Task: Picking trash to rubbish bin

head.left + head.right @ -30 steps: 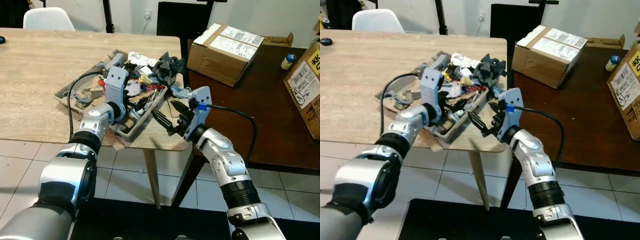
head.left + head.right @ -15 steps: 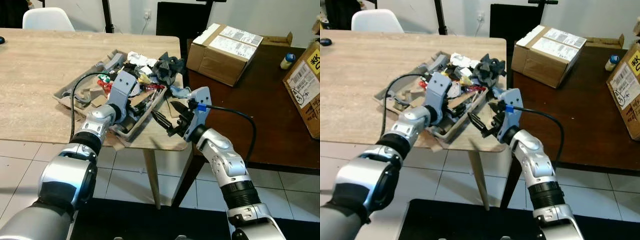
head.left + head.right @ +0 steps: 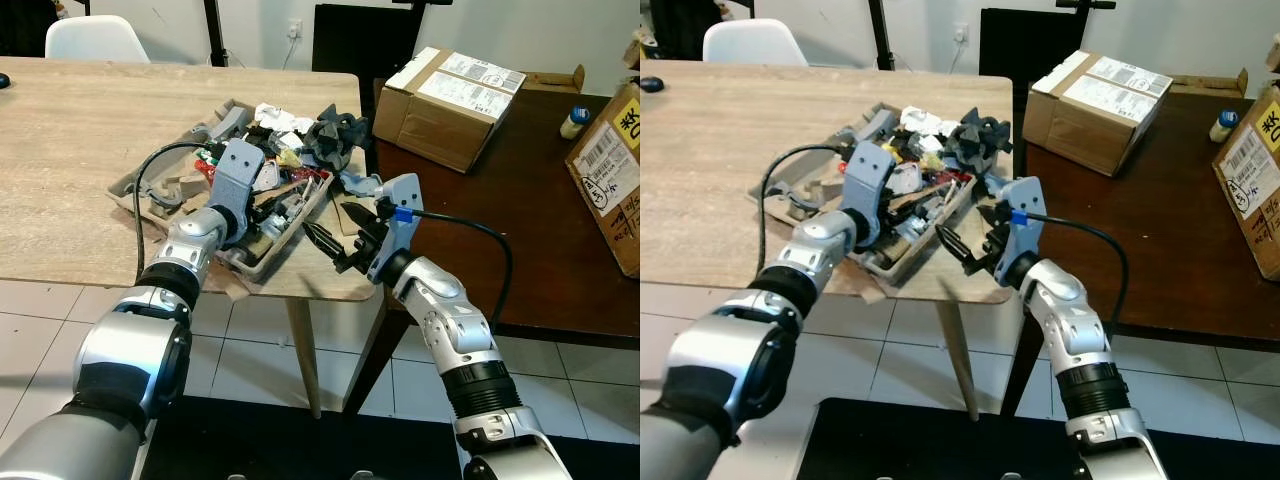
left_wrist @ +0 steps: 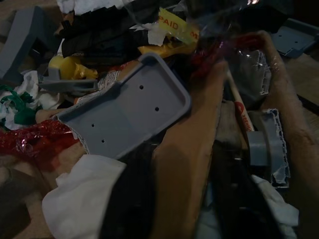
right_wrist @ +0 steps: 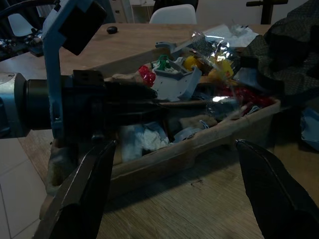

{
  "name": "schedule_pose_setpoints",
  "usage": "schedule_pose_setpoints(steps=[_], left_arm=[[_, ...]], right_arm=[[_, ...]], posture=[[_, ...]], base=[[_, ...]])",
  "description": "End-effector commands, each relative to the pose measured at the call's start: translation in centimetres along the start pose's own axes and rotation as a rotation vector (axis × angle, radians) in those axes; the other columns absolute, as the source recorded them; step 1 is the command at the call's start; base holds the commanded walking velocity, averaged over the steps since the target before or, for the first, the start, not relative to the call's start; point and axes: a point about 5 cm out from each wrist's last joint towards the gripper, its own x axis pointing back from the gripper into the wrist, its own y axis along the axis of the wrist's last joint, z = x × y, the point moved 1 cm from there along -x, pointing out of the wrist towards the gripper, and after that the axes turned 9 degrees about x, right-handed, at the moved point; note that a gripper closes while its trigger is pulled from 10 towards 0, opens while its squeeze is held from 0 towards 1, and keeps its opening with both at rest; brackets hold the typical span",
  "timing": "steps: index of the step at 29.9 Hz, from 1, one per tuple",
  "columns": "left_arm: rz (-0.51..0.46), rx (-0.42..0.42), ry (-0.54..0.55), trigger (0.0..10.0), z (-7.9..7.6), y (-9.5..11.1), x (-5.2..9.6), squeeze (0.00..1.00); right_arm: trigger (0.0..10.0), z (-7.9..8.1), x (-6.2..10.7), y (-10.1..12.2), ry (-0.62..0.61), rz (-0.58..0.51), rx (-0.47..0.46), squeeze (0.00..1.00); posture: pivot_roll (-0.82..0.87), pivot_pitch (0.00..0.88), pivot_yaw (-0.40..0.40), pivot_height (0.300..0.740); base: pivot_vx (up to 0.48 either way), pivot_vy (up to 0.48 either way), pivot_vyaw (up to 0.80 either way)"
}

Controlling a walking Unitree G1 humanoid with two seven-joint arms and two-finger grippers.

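Digging left gripper point(image 3: 262, 212) into trash point(image 3: 290, 150) heaped in tray point(image 3: 282, 243) on table point(image 3: 70, 140), fingers unreadable | right gripper point(image 3: 335, 235) waiting wide open beside tray | advice: pinch one loose piece, lift clear

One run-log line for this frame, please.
left hand: in trash tray | right hand: open, beside tray at table edge | bin: unseen
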Motion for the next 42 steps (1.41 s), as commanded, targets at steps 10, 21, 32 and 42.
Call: schedule_pose_setpoints(steps=[10,21,32,42], left_arm=[[-0.012,0.047,0.014,0.0,0.6,-0.5,0.4,0.00],[-0.190,0.126,-0.102,0.0,2.2,2.7,1.7,0.00],[-0.429,0.379,-0.449,0.0,2.0,5.8,3.7,0.00],[-0.527,0.431,-0.435,0.0,3.3,7.0,4.5,0.00]], right_arm=[[10.0,-0.5,0.3,-0.4,-0.035,0.018,0.009,0.00],[10.0,-1.2,0.1,0.1,-0.054,0.006,0.024,0.00],[10.0,-1.3,-0.2,0.4,-0.054,-0.017,0.023,0.00],[10.0,-1.8,-0.6,0.8,-0.058,-0.032,0.033,0.00]], posture=[[0.08,0.152,0.023,0.740],[0.09,0.119,0.026,0.740],[0.10,0.086,0.016,0.740],[0.11,0.061,0.008,0.740]], base=[[0.000,0.000,0.00],[0.000,0.000,0.00],[0.000,0.000,0.00],[0.000,0.000,0.00]])
